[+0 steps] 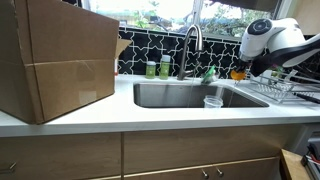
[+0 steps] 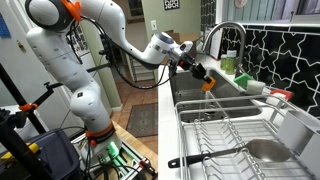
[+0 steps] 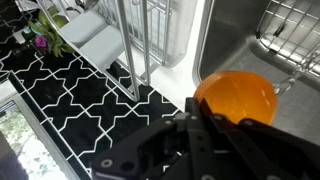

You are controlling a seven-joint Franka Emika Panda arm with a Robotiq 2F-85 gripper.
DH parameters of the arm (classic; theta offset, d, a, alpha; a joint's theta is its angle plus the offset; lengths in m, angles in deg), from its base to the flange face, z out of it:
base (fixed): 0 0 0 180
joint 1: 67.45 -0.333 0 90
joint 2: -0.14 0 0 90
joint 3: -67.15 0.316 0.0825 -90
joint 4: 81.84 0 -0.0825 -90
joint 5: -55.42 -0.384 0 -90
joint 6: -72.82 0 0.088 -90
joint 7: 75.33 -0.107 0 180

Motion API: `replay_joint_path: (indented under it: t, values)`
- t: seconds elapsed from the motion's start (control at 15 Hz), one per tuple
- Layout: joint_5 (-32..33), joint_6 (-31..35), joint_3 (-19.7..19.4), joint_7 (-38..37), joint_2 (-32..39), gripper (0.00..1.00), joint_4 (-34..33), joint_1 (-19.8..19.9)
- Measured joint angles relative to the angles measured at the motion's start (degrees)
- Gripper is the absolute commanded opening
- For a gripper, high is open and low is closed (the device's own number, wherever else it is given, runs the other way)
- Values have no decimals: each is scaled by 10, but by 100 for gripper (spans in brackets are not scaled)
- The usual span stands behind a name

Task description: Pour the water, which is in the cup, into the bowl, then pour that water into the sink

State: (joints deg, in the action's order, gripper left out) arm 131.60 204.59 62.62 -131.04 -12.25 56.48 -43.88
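Observation:
My gripper (image 3: 197, 107) is shut on the rim of the orange bowl (image 3: 236, 97), which fills the right of the wrist view. In both exterior views the gripper (image 1: 247, 70) (image 2: 197, 70) holds the bowl (image 1: 238, 74) (image 2: 208, 86) above the right end of the steel sink (image 1: 170, 95) (image 2: 196, 100), and the bowl looks tilted. The clear cup (image 1: 212, 101) stands upright by the sink's front right edge, apart from the gripper. No water can be made out in these views.
A large cardboard box (image 1: 55, 60) fills the counter on the left. Green bottles (image 1: 158, 68) and the curved faucet (image 1: 192, 45) stand behind the sink. A wire dish rack (image 1: 285, 88) (image 2: 240, 135) lies beside the basin under the arm.

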Motion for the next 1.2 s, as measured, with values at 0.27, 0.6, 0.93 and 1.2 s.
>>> replay_joint_path:
  t: [0.27,0.6,0.93,1.2]
  values:
    - [29,-31,-21,-28,11,1,0,-36]
    - [42,-40,-41,-39,18,1,0,-60]
    - [43,-40,-52,-39,18,1,0,-69]
    - [-18,-26,-66,-14,18,1,0,-80]
